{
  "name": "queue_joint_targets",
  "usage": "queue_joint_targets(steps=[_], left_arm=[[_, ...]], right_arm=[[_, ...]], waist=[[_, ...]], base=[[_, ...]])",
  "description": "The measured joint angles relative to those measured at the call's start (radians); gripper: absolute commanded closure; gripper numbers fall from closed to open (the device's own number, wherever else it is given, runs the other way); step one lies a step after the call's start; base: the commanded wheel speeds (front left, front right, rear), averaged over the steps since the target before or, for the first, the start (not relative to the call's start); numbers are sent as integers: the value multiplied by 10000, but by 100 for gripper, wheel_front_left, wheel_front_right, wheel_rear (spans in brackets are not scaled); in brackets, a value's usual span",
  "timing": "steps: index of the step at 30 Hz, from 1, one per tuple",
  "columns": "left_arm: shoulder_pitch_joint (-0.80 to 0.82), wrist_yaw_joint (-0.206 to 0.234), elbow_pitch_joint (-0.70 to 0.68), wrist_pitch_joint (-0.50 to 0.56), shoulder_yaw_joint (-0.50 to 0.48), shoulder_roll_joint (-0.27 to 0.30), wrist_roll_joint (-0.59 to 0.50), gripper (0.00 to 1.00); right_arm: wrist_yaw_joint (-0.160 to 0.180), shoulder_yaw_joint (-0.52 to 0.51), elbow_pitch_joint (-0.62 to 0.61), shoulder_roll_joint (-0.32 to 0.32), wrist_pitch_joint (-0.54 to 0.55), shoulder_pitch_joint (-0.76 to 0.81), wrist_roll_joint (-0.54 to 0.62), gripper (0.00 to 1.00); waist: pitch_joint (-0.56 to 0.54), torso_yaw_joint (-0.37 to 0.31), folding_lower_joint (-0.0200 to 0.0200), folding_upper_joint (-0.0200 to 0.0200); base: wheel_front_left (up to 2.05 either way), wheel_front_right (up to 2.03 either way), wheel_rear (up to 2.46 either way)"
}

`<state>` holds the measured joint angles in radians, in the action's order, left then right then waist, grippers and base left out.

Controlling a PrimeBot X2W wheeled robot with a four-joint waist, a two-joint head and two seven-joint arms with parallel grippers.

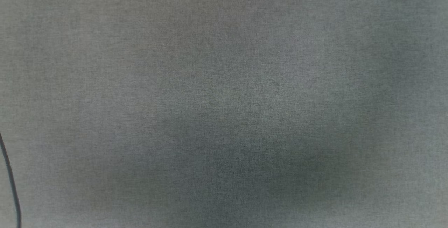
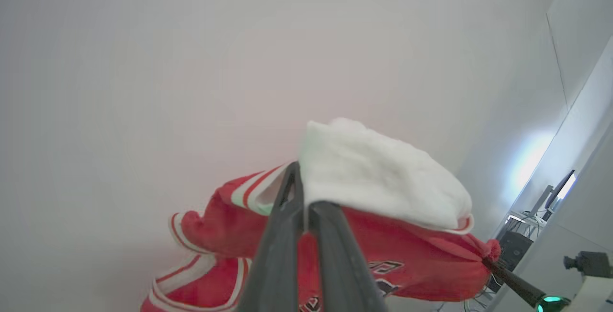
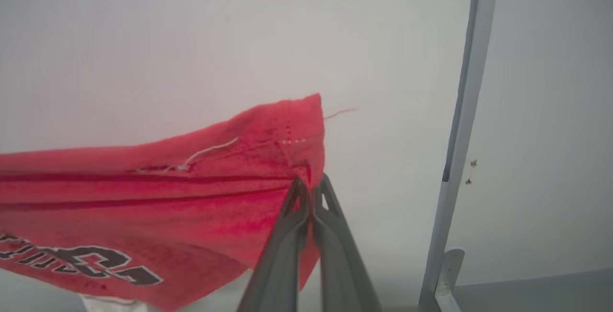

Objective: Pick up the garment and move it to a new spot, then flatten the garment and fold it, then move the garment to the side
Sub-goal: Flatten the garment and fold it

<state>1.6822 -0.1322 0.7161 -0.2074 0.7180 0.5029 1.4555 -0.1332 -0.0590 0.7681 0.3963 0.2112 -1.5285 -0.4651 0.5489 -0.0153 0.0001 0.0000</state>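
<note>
1. Grip, left: the left gripper (image 2: 304, 192) is clenched on the shirt (image 2: 412, 259), its two dark fingers pressed together where the white sleeve (image 2: 378, 173) meets the striped trim.
2. Grip, right: the right gripper (image 3: 311, 183) is likewise clamped tight, pinching a red corner of the shirt just below a stitched seam.
3. Position of the shirt: it hangs in the air between the two grippers, clear of any support, in front of a pale wall (image 2: 143, 63). The cloth sags between the two held points, and the black number (image 3: 86, 261) lies on the drooping part, to the left in the right wrist view.
4. Work surface: the head view looks down on a table (image 1: 224, 63) covered in grey cloth, with a thin dark cable (image 1: 10, 182) at its near left edge. The soft dark patch toward the near side is probably a shadow.
5. Step in hand (judgement): the shirt appears to be in transit to its new spot, before flattening.
6. Doing it well: both pinches should hold firm. The grippers should keep well apart so the held edge runs taut. The loose lower part should meet the table first, then be drawn out so the cloth lies without bunching. The bunched sleeve at the left grip may fold under and will need smoothing.
7. Containers: the task calls for no bin or basket; the shirt's resting place is the open tabletop.
</note>
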Motion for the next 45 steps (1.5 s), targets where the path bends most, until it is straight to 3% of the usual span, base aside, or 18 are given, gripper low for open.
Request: queue_joint_targets(steps=[4, 8, 12, 18, 27, 35, 40, 45], left_arm=[[-1721, 2, -711, 111, 393, 157, 412, 100], [-4019, 8, -1933, -176, 466, 418, 961, 100], [-6578, 15, -3438, -416, 230, 564, 1609, 100], [-9807, 15, -5133, -512, -148, 849, 1509, 100], [-12959, 17, -7093, -543, -378, 1639, 744, 100], [-15570, 17, -9024, -543, -980, 2326, 219, 100], [-16369, 17, -9751, -543, -1427, 2452, -178, 100], [-15378, 15, -9806, -349, -1218, 2504, -364, 100]], right_arm=[[13, 575, 339, 17, 6, 1075, -341, 100], [15, 1340, -82, 140, 199, 2796, -1097, 100], [17, 2038, -1193, 612, 579, 5156, -2077, 100], [17, 1987, -3235, 1277, 1097, 8421, -3488, 100], [21, 953, -6449, 1708, 2247, 12516, -4343, 100], [25, -692, -9158, 1250, 3519, 15680, -4470, 100], [25, -1603, -10230, 569, 3973, 16511, -4395, 100], [27, -1898, -10483, 100, 4289, 15985, -4297, 100]], waist=[[-150, 38, 0, 0], [-325, 138, 0, 0], [-540, 265, 0, 0], [-940, 370, 0, 0], [-1767, 421, 0, 0], [-2126, 440, -1, 0], [-2141, 441, 0, 0], [-2102, 456, 0, 0]], base=[[0, 0, 0], [0, 0, 0], [0, 0, 0], [0, 0, 0], [0, 0, 0], [0, 0, 0], [0, 0, 0], [0, 0, 0]])
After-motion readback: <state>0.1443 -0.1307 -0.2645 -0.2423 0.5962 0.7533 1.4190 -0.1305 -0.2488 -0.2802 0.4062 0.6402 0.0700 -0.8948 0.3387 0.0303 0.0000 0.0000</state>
